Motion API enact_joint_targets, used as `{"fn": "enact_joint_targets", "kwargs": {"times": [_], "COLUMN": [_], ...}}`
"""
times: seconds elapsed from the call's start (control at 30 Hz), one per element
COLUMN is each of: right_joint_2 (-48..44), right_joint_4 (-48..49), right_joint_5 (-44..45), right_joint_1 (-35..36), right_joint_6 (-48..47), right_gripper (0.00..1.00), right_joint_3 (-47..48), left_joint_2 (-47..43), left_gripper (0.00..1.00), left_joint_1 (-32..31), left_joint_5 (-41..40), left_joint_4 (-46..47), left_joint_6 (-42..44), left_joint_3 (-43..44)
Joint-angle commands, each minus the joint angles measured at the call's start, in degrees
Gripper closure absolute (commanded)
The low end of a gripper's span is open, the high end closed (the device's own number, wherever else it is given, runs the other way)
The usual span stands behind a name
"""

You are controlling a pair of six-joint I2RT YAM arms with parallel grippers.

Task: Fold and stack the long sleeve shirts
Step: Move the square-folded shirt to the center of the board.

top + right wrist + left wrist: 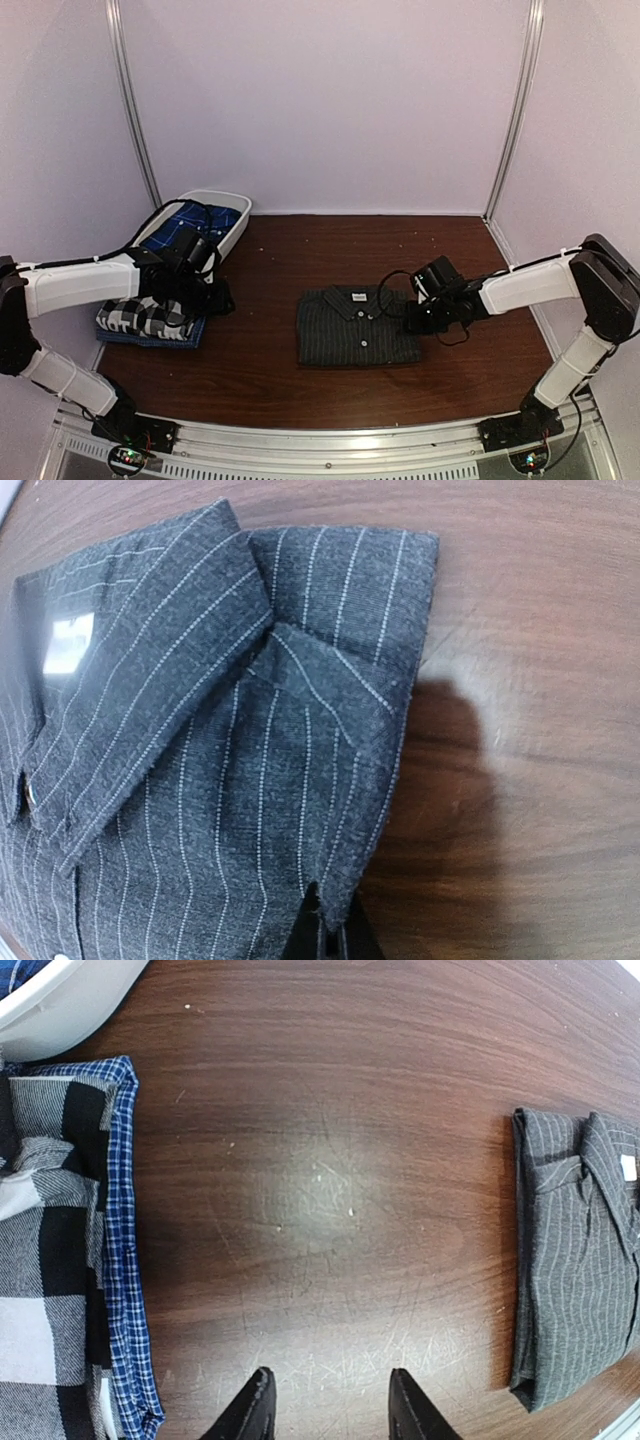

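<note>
Shirts counted: three on the bench (270, 375), all folded.
Pinstriped shirt (355, 325): one, mid-bench, lying flat.
Its heading: collar toward the far wall; long side runs left to right in the top view.
Checked shirt (145, 316): one, left side, stacked on one blue shirt (150, 340).
Tub (235, 205): one, white, holding blue plaid cloth (175, 228).
Left fingers (252, 1412): spread, over bare bench.
Right fingers (300, 945): pressed together at the pinstriped shirt's right edge.

No legible text, white neck label (68, 645) on pinstriped shirt (230, 810), print apparently too blurred
</note>
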Motion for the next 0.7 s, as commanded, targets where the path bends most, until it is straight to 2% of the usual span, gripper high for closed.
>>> {"fn": "enact_joint_targets", "kwargs": {"times": [0.0,0.33,0.5,0.53,0.67], "right_joint_2": [-0.80,-6.75,-7.23,-7.39,-8.08], "right_joint_4": [-4.92,-18.78,-22.08,-22.25,-22.92], "right_joint_5": [2.99,5.67,6.37,6.30,5.88], "right_joint_1": [-3.75,-15.17,-21.85,-22.68,-24.11], "right_joint_6": [-3.48,-13.19,-16.01,-16.01,-16.19], "right_gripper": [1.00,1.00,1.00,0.99,0.77], "right_joint_3": [1.20,4.26,5.51,5.77,7.41], "left_joint_2": [-1.09,0.34,0.95,1.13,1.96], "left_gripper": [0.61,0.62,0.62,0.62,0.62], "left_joint_1": [0.36,0.34,0.40,0.43,0.89], "left_joint_5": [-0.74,-2.17,-4.59,-5.38,-7.24], "left_joint_4": [0.37,-1.28,-3.17,-3.80,-5.13], "left_joint_6": [-0.65,-0.45,-0.38,-0.38,-0.17], "left_joint_3": [-0.67,0.38,1.46,1.69,1.95]}}
